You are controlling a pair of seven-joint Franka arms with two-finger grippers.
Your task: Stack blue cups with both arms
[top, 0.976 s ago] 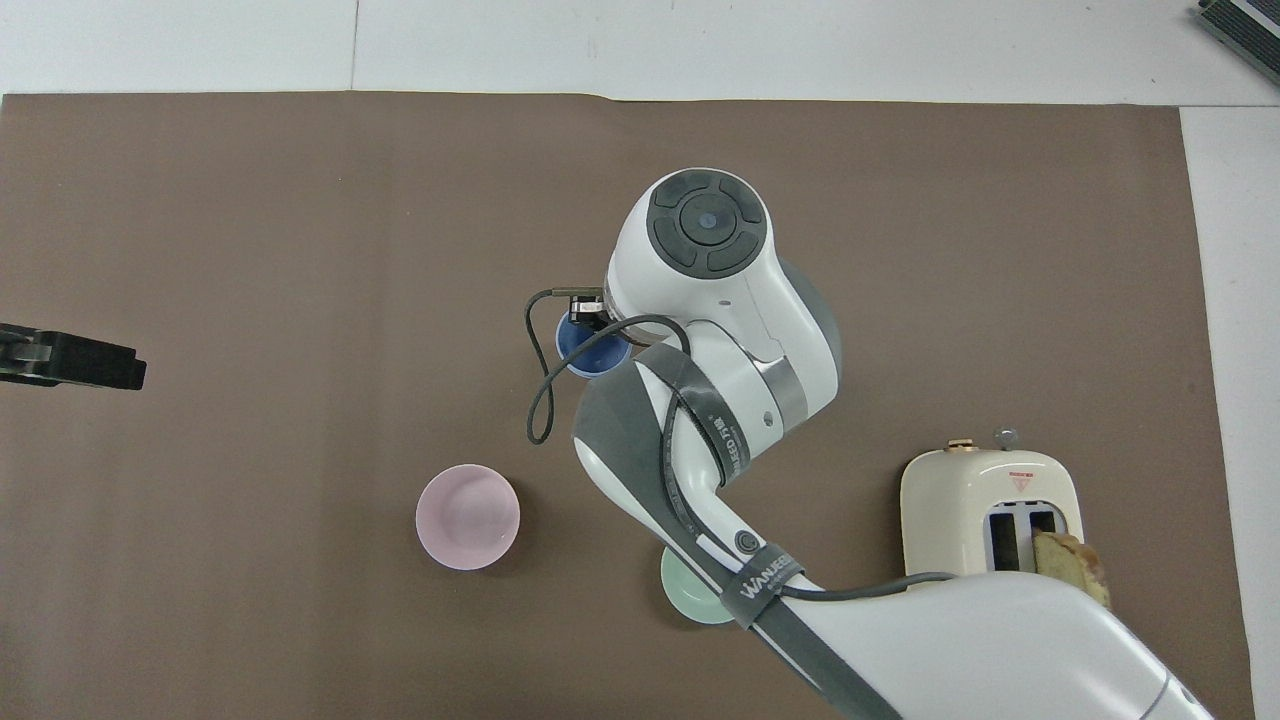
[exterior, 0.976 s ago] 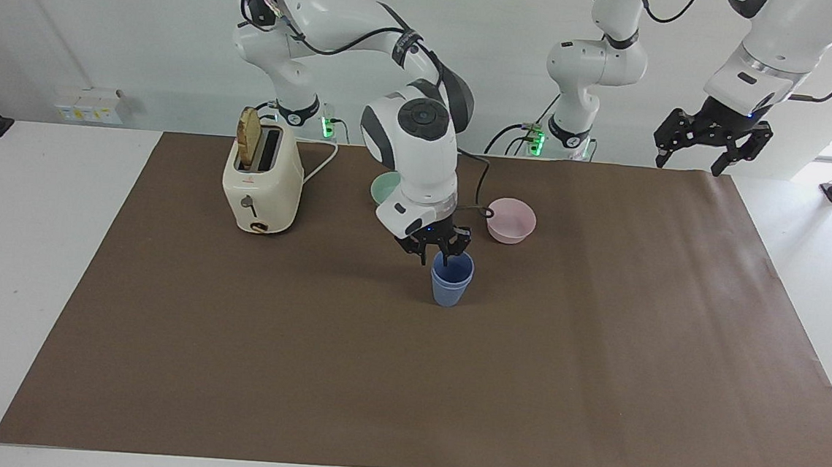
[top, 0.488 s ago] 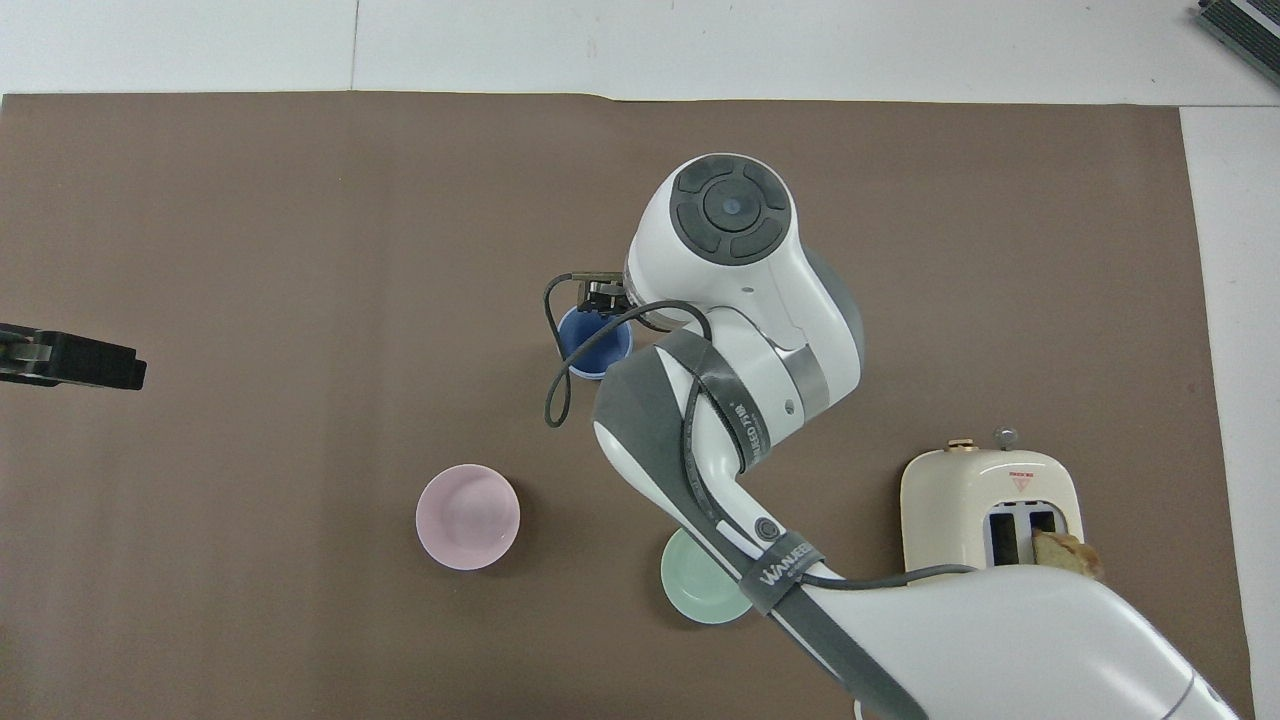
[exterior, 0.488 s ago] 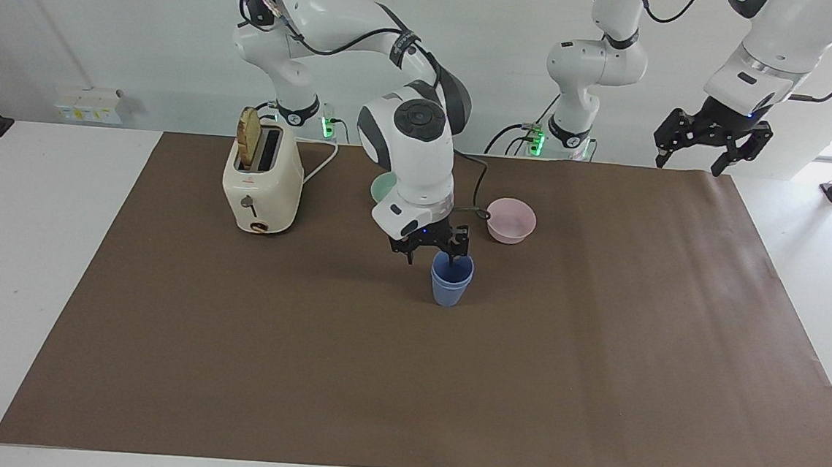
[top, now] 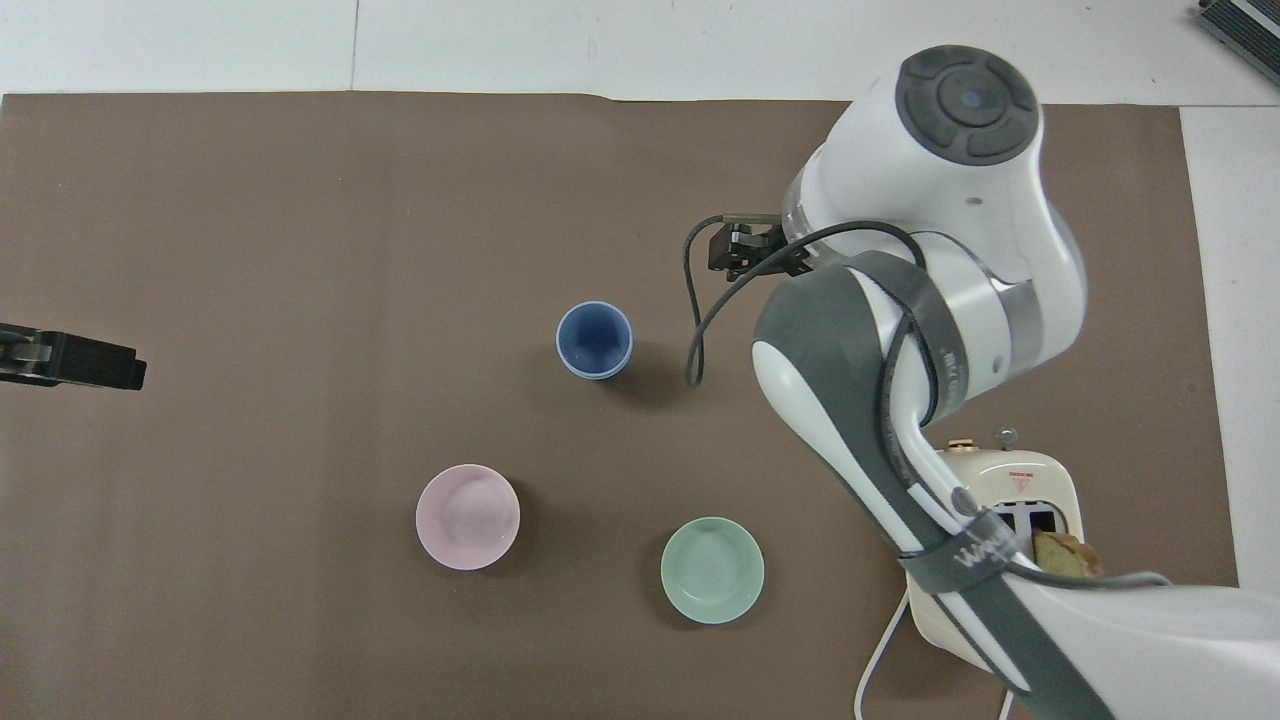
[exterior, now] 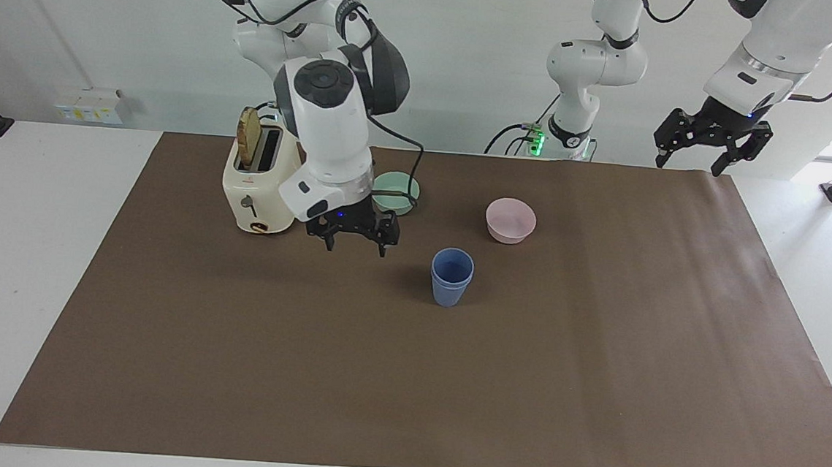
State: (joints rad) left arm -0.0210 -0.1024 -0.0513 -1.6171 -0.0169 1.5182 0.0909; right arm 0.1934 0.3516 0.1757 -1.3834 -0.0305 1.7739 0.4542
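The cups [exterior: 451,277] are seen nested upright, one inside the other, mid-table on the brown paper [exterior: 595,392], farther from the robots than the pink bowl [exterior: 510,220] and green bowl [exterior: 395,191]. The right gripper [exterior: 354,242], open and empty, is raised beside the toaster [exterior: 260,182], the stack lying toward the left arm's end from its jaws. The left gripper [exterior: 711,146], open and empty, is parked at its own end, so the stacking is judged done.

The right arm [top: 930,330] hides most of the toaster [top: 1040,490].
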